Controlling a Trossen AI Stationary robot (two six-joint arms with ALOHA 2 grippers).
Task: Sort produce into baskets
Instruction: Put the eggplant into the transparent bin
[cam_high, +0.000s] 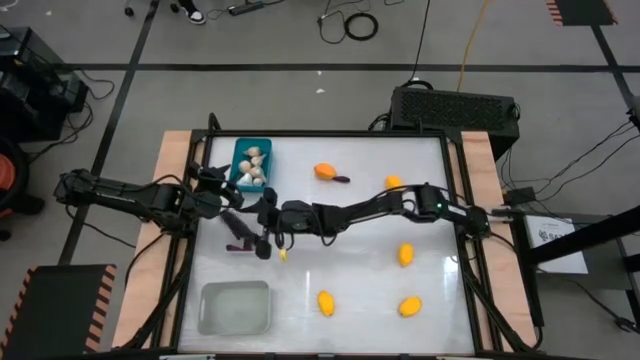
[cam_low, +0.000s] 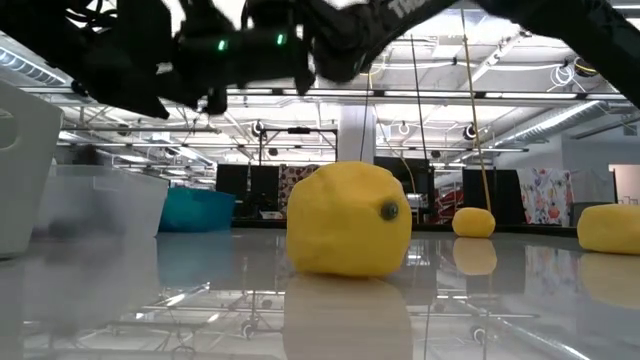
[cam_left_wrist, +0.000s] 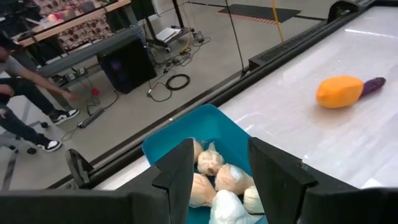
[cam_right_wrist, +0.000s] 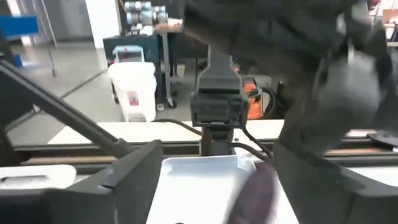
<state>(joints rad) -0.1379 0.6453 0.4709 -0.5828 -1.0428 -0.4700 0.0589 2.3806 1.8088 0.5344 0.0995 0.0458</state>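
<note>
The teal bin (cam_high: 243, 150) stands at the table's far left and holds several whitish garlic bulbs (cam_left_wrist: 217, 177). My left gripper (cam_left_wrist: 221, 180) is open just over the bin's near end (cam_high: 222, 187), with the bulbs showing between its fingers. My right arm reaches across to the table's left. Its gripper (cam_high: 258, 240) is open, fingers wide apart, with a dark purple eggplant (cam_right_wrist: 256, 186) in the gap close to one finger. The pale translucent bin (cam_high: 236, 307) sits at the middle left, ahead of that gripper (cam_right_wrist: 199, 177). Orange-yellow lemons (cam_high: 405, 254) lie scattered on the table. My left gripper touches nothing. My right gripper has the eggplant (cam_right_wrist: 258, 183) between its spread fingers, beside one finger (cam_right_wrist: 311, 180); I cannot tell whether it touches the eggplant.
A lemon with a second eggplant against it (cam_high: 328, 173) lies at the far middle, another lemon (cam_high: 393, 183) under my right arm, and two (cam_high: 326, 302) (cam_high: 409, 306) near the front edge. A big lemon (cam_low: 350, 220) fills the low view. A black box (cam_high: 455, 105) stands behind the table.
</note>
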